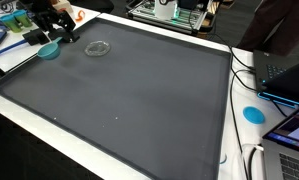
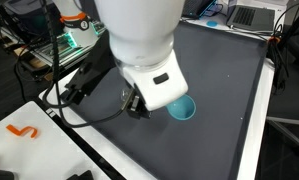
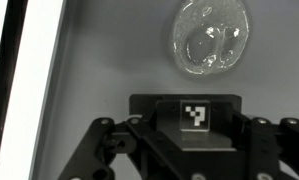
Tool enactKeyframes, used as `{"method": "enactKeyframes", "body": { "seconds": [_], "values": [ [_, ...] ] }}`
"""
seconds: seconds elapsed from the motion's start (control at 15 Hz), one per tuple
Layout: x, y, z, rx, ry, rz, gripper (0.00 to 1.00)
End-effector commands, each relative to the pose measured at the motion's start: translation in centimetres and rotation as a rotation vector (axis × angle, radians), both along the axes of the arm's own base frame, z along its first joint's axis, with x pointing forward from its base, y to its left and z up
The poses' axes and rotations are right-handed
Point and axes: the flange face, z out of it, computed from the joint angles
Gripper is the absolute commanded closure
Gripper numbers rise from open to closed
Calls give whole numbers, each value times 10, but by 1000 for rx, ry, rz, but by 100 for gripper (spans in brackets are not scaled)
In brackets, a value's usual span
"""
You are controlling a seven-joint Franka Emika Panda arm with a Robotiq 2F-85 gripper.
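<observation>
- Dark mat (image 1: pixel 139 110) spans your workspace.
- Your gripper (image 2: pixel 137 104) hangs low; I cannot tell its spread.
- Teal bowl (image 2: pixel 182 108) is held in it, three o'clock in an exterior view.
- Clear dish (image 3: pixel 209 38) lies farther, one o'clock in wrist view.

A big white robot arm (image 2: pixel 139 35) fills the near part of the scene, reaching down over a dark grey mat (image 2: pixel 224 70). Under its wrist hangs the black gripper (image 2: pixel 136 103), low over the mat and holding a blue cup (image 2: pixel 184 108), which the arm partly hides. Black cables (image 2: pixel 74 93) run from the wrist towards the white table edge (image 2: pixel 59 140), which bears an orange mark (image 2: pixel 22 131). A laptop (image 2: pixel 251 14) sits beyond the far end of the mat.
</observation>
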Motion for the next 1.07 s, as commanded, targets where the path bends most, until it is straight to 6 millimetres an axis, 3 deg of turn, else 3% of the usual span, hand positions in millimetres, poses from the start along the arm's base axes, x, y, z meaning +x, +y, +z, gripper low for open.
{"method": "enactKeyframes", "body": {
  "seconds": [0.0, 0.4, 1.0],
  "values": [
    [-10, -26, -5, 132, -14, 21, 72],
    [-31, -51, -8, 271, -69, 40, 72],
    [-53, -63, -18, 350, -118, 88, 72]
  ]
}}
